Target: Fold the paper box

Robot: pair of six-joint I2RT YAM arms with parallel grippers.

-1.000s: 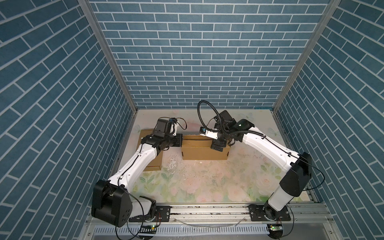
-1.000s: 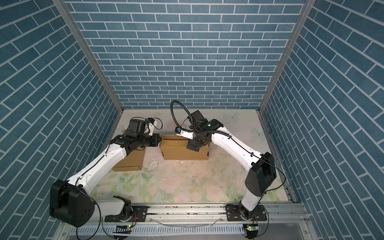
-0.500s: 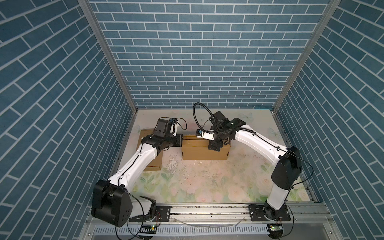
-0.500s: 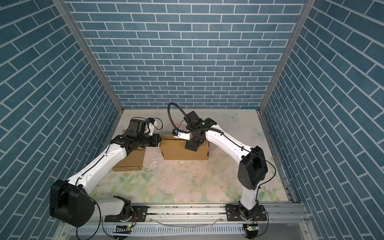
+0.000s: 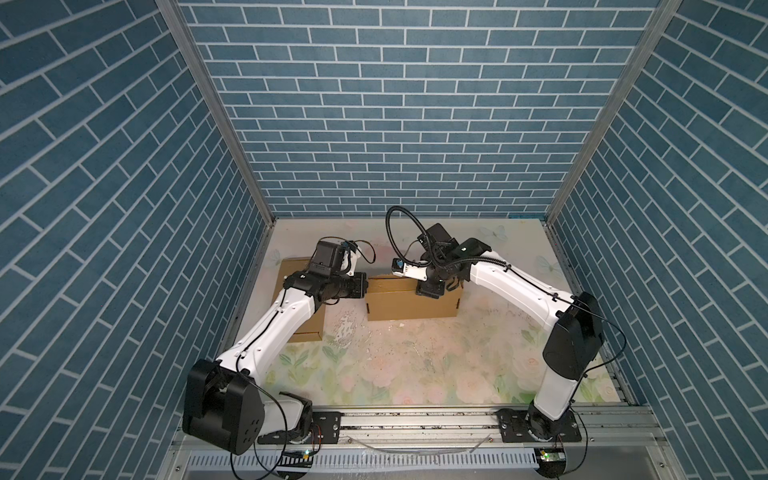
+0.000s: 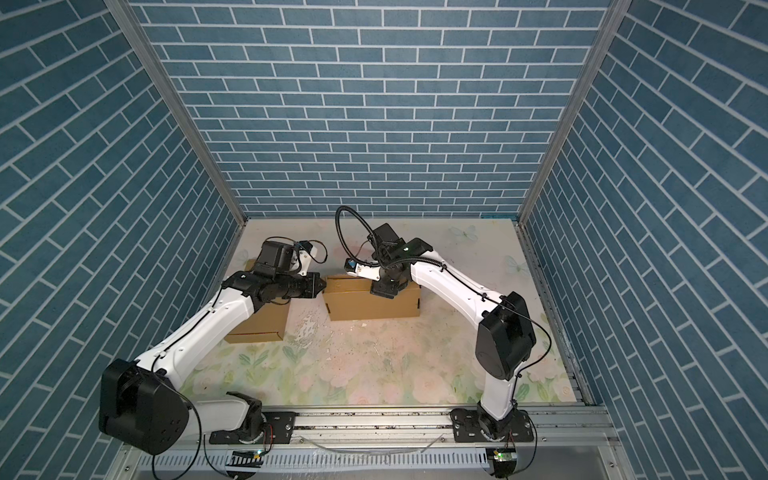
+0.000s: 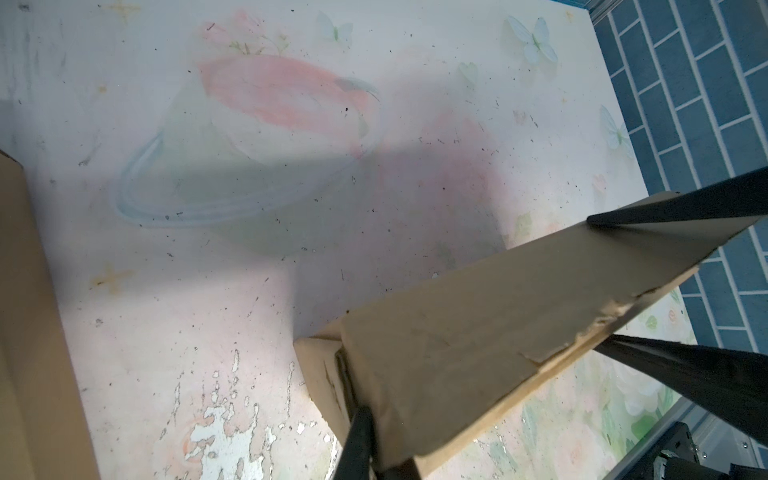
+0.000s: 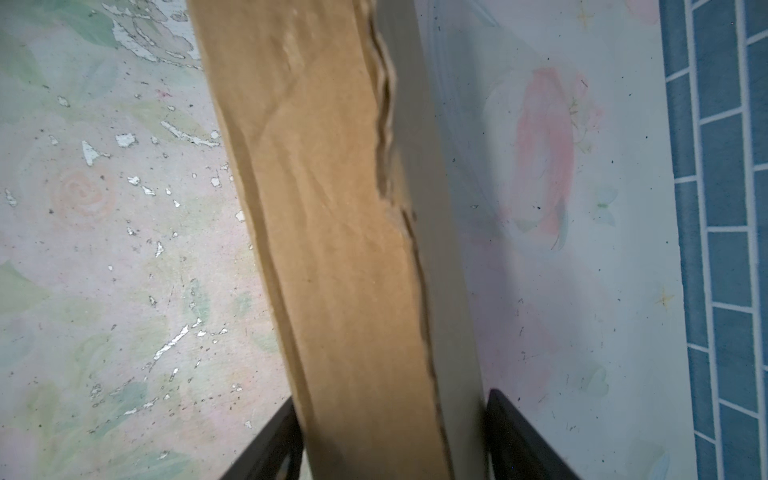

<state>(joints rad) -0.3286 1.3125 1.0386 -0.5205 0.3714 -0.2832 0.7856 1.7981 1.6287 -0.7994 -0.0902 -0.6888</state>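
My left tool (image 5: 366, 286) pinches the paper box (image 5: 411, 308) at mid-frame, nearly closed. My right tool (image 5: 430, 292) straddles its top, jaws wide.

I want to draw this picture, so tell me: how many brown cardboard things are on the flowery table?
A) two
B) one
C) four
A: the paper box stands in the middle, and a second cardboard piece lies flat off to its side. No other cardboard shows.
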